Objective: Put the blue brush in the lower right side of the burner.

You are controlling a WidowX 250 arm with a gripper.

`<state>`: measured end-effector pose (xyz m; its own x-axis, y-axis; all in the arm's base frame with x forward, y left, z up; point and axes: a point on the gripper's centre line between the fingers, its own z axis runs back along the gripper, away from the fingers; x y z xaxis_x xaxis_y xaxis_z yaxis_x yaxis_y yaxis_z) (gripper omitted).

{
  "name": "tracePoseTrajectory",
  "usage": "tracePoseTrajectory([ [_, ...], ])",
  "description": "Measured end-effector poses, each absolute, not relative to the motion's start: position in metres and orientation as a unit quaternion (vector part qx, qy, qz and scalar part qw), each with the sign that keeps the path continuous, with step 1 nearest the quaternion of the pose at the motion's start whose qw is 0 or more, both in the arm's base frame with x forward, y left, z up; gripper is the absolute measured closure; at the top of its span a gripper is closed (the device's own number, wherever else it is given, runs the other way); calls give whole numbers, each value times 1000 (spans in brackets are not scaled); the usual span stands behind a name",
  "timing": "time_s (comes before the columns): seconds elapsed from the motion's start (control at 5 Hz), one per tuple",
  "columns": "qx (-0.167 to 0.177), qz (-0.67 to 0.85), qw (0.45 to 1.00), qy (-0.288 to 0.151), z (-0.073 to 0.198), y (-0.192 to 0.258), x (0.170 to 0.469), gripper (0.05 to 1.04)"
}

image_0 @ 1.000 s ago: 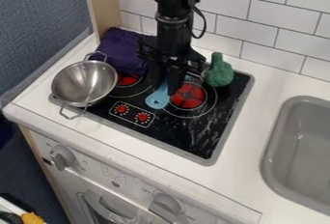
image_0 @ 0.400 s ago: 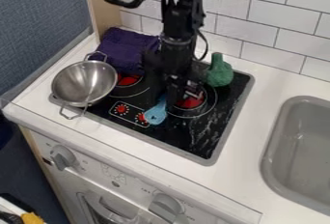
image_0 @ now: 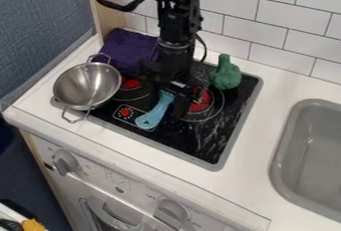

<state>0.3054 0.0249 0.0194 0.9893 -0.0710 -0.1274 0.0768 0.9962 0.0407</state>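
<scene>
The black gripper (image_0: 172, 100) hangs low over the middle of the black burner plate (image_0: 203, 143), just left of the right red ring. Beneath and in front of it is the blue brush (image_0: 150, 119), slanting down to the left, its wider end over the printed knobs near the plate's front edge. The upper end of the brush lies at the gripper, partly hidden by it. The fingers are open and do not hold the brush.
A steel colander (image_0: 86, 86) stands at the left, overlapping the plate's edge. Behind it lies a purple cloth (image_0: 126, 51). A green broccoli-like toy (image_0: 226, 72) is at the plate's back right. The grey sink (image_0: 313, 150) is at the right.
The gripper has come forward and down, then slightly left. The blue brush has shifted down and left, toward the plate's front edge, and more of it shows.
</scene>
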Motion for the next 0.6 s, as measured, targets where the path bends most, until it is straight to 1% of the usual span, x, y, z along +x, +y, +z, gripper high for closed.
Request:
tracePoseTrajectory([
  [0.2,26,-45,998,27,44,24,307,76],
  [0.4,33,-49,998,-19,72,26,304,81],
  [0.6,23,-51,998,-32,79,28,301,83],
])
